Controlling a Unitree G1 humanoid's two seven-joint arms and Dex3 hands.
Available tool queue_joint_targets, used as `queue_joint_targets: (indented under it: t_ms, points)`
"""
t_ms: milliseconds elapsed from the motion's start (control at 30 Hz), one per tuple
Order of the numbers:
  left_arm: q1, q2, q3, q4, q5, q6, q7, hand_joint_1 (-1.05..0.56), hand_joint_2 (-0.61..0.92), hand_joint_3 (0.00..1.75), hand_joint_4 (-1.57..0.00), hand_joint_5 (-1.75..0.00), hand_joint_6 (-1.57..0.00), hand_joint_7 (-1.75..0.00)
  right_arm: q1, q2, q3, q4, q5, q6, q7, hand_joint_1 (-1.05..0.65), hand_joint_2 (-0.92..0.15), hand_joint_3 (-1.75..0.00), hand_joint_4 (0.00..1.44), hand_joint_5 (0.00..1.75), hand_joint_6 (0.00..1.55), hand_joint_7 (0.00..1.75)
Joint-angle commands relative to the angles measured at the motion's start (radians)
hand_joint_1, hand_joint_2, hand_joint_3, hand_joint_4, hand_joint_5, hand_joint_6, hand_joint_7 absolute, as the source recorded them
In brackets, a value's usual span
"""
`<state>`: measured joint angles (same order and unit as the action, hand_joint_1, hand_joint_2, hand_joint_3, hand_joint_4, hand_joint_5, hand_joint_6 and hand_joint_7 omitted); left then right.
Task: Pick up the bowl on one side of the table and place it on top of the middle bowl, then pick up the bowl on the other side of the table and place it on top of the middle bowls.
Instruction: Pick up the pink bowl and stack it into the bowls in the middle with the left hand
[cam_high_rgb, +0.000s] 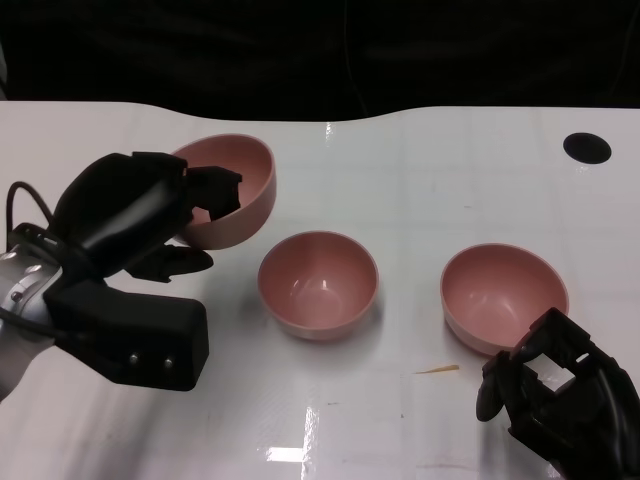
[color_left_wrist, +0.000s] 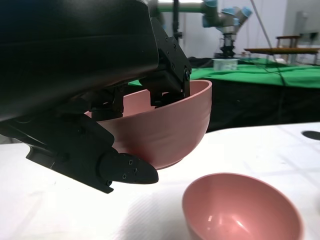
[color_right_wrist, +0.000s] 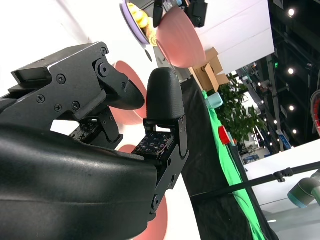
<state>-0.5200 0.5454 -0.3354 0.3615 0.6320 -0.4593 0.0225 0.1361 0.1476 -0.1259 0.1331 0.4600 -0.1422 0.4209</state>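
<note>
White and glossy, the counter (cam_high_rgb: 420, 170) fills most of the head view, with a dark strip beyond its far edge and a round black spot (cam_high_rgb: 587, 147) near its far right corner. On it, the left hand (cam_high_rgb: 150, 215) is the biggest shape, a black shell on a silver forearm, and it grips a pink bowl (cam_high_rgb: 235, 190) by the rim, fingers (color_left_wrist: 167, 75) hooked inside the rim and a thumb under the outer wall. That left bowl is lifted clear of the counter and tilted, its opening turned toward the left hand; the left wrist view shows it hanging above and just beside the middle bowl (cam_high_rgb: 318, 283), not touching it. The middle bowl sits upright on the counter, open side up. The right bowl (cam_high_rgb: 503, 295) also stands upright, well apart from the middle one. The right hand (cam_high_rgb: 560, 395) sits low at the near right edge, just beside the near rim of the right bowl; its fingers are curled in with nothing between them. A thin, pale sliver (cam_high_rgb: 437, 370) lies on the counter between the middle bowl and the right hand.
</note>
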Motion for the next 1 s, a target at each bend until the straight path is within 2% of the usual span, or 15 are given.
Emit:
queue_joint_targets:
  t_ms: [33, 133, 200, 433, 500, 533, 567, 600, 667, 733, 767, 1000]
  points:
    - [-0.036, 0.007, 0.001, -0.036, -0.01, -0.005, -0.07, 0.0, 0.81, 0.31, -0.72, -1.74, -0.68, -1.55, 0.0, -0.005, -0.009, -0.002, 0.002, -0.006, -0.011, -0.03, -0.62, -1.08, 0.89, 1.7, 0.76, 1.48]
    - [-0.061, -0.008, -0.018, -0.037, 0.015, -0.024, -0.086, 0.0, 0.81, 0.28, -0.72, -1.74, -0.63, -1.65, 0.001, 0.003, -0.006, -0.003, 0.002, -0.011, -0.016, -0.02, -0.62, -1.09, 0.88, 1.71, 0.75, 1.5]
    - [-0.076, -0.022, -0.031, -0.023, 0.03, -0.043, -0.081, 0.0, 0.8, 0.3, -0.75, -1.69, -0.63, -1.64, 0.001, 0.012, -0.003, 0.002, -0.007, -0.029, -0.021, -0.02, -0.61, -1.1, 0.88, 1.71, 0.75, 1.51]
    - [-0.122, -0.072, -0.073, 0.024, 0.042, -0.076, -0.112, 0.0, 0.77, 0.38, -0.72, -1.75, -0.59, -1.7, 0.002, 0.022, 0.005, 0.01, -0.011, -0.047, -0.013, -0.05, -0.59, -1.13, 0.88, 1.72, 0.74, 1.51]
    - [-0.137, -0.091, -0.089, 0.049, 0.054, -0.086, -0.108, -0.06, 0.84, 0.22, -0.7, -1.75, -0.53, -1.73, 0.001, 0.024, 0.01, 0.018, -0.019, -0.063, -0.013, -0.06, -0.58, -1.12, 0.88, 1.72, 0.74, 1.51]
    - [-0.143, -0.097, -0.094, 0.057, 0.058, -0.088, -0.106, -0.09, 0.88, 0.14, -0.75, -1.62, -0.64, -1.43, 0.0, 0.024, 0.012, 0.021, -0.021, -0.068, -0.012, -0.06, -0.59, -1.12, 0.88, 1.71, 0.74, 1.5]
    - [-0.153, -0.11, -0.103, 0.07, 0.056, -0.089, -0.116, -0.1, 0.9, 0.1, -0.76, -1.58, -0.69, -1.29, 0.001, 0.026, 0.014, 0.023, -0.019, -0.072, -0.011, -0.06, -0.59, -1.12, 0.88, 1.71, 0.74, 1.5]
    - [-0.16, -0.12, -0.109, 0.082, 0.053, -0.092, -0.122, -0.11, 0.91, 0.1, -0.78, -1.56, -0.74, -1.24, 0.001, 0.027, 0.016, 0.024, -0.018, -0.074, -0.011, -0.07, -0.59, -1.12, 0.87, 1.7, 0.74, 1.5]
    - [-0.171, -0.137, -0.119, 0.104, 0.056, -0.103, -0.115, -0.09, 0.91, 0.1, -0.76, -1.68, -0.71, -1.44, 0.002, 0.029, 0.019, 0.025, -0.02, -0.079, -0.013, -0.07, -0.58, -1.12, 0.87, 1.69, 0.75, 1.48]
    - [-0.179, -0.151, -0.128, 0.125, 0.059, -0.109, -0.111, -0.05, 0.91, 0.1, -0.77, -1.73, -0.63, -1.65, 0.006, 0.029, 0.023, 0.019, -0.024, -0.082, -0.015, -0.07, -0.58, -1.12, 0.88, 1.69, 0.77, 1.45]
    - [-0.183, -0.156, -0.131, 0.133, 0.058, -0.111, -0.113, -0.04, 0.91, 0.1, -0.77, -1.74, -0.61, -1.7, 0.006, 0.029, 0.024, 0.019, -0.023, -0.085, -0.012, -0.07, -0.58, -1.12, 0.88, 1.68, 0.77, 1.45]
    - [-0.194, -0.18, -0.149, 0.214, 0.09, -0.128, -0.058, -0.03, 0.91, 0.11, -0.76, -1.75, -0.57, -1.73, 0.016, 0.03, 0.03, -0.001, -0.021, -0.066, -0.026, -0.08, -0.56, -1.13, 0.89, 1.67, 0.8, 1.42]
